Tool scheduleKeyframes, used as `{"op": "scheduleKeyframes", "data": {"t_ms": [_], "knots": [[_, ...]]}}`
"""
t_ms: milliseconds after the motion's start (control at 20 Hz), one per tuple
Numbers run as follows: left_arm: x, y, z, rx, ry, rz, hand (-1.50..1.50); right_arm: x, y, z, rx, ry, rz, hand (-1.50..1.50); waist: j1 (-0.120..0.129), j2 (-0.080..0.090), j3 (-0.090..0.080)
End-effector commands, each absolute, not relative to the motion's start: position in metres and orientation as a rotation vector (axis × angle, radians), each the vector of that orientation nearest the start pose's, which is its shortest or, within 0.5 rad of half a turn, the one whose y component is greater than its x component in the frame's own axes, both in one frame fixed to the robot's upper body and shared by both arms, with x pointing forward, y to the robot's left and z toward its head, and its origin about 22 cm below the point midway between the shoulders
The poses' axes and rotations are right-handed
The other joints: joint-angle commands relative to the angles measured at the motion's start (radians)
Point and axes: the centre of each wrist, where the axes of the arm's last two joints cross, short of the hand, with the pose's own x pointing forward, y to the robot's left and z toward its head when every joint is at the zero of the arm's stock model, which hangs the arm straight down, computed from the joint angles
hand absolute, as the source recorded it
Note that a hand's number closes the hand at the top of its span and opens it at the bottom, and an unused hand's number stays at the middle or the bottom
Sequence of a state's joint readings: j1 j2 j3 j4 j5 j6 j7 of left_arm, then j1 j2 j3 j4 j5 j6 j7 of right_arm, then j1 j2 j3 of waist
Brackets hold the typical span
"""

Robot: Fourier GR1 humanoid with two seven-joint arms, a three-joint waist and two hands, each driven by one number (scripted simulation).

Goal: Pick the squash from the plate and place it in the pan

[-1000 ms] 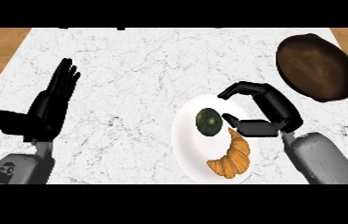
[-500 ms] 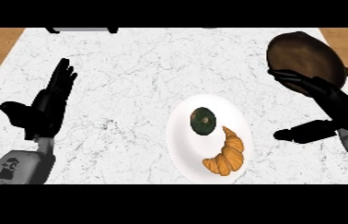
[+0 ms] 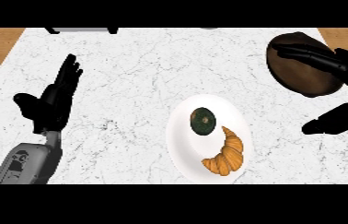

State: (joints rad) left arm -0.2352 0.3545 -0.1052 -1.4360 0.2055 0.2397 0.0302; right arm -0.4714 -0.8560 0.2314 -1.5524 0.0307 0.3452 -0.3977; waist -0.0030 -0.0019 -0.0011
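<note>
Scanning left to right across the white marble counter (image 3: 136, 71). Left hand (image 3: 54, 101) sits near the left edge on its grey forearm (image 3: 31, 161), fingers straight and pointing up, thumb out to the side. It's resting, holding nothing, well apart from the plate.

Centre-right: white plate (image 3: 187, 147), looks taller than wide. Squash (image 3: 202, 120) is on the plate, in its upper part. Small, round, dark green, with a lighter dull-green spot at the middle; surface slightly mottled. Nothing touches it from above, no hand near it. Just beside it, lower right on the same plate, lies a croissant (image 3: 225, 155): golden-orange, curved, ridged, its upper tip close to the squash's right side. Can't tell whether the two actually touch.

Upper right: pan (image 3: 299, 75), dark brown, round, near the counter's right edge and apart from the plate. Nothing visible in the part of it that shows.

Right hand (image 3: 319, 59) comes in from the right edge. Fingers stretch out over the pan's upper part, fairly straight, spread from the thumb, which shows as a separate black shape lower down at the right edge, beside the plate level. Hand is apart, clamped on nothing.

Top edge: a grey object with black ends (image 3: 81, 30), partly cut off, can't identify it.
</note>
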Motion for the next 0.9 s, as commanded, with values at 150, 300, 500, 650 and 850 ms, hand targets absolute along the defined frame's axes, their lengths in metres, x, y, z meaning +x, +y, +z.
{"op": "scheduleKeyframes", "data": {"t_ms": [150, 300, 500, 650, 850], "knots": [[0.297, 0.267, 0.057, 0.184, -1.618, -0.055, 0.0, 0.302, -0.254, 0.21, -0.242, -1.953, 1.417, -1.5, 0.005, 0.0, 0.001], [0.303, 0.28, 0.04, 0.199, -1.622, -0.056, 0.0, 0.314, -0.233, 0.22, -0.163, -1.92, 1.426, -1.5, 0.006, 0.003, 0.0], [0.311, 0.275, 0.059, 0.204, -1.62, -0.048, 0.0, 0.309, -0.206, 0.215, -0.057, -1.861, 1.483, -1.5, 0.005, 0.002, 0.0], [0.281, 0.278, 0.045, 0.211, -1.615, -0.062, 0.0, 0.28, -0.202, 0.198, 0.021, -1.862, 1.509, -1.5, 0.006, -0.001, 0.001], [0.3, 0.268, 0.047, 0.21, -1.626, -0.047, 0.0, 0.277, -0.192, 0.183, -0.101, -1.773, 1.538, -1.5, 0.001, 0.001, 0.001]]}}
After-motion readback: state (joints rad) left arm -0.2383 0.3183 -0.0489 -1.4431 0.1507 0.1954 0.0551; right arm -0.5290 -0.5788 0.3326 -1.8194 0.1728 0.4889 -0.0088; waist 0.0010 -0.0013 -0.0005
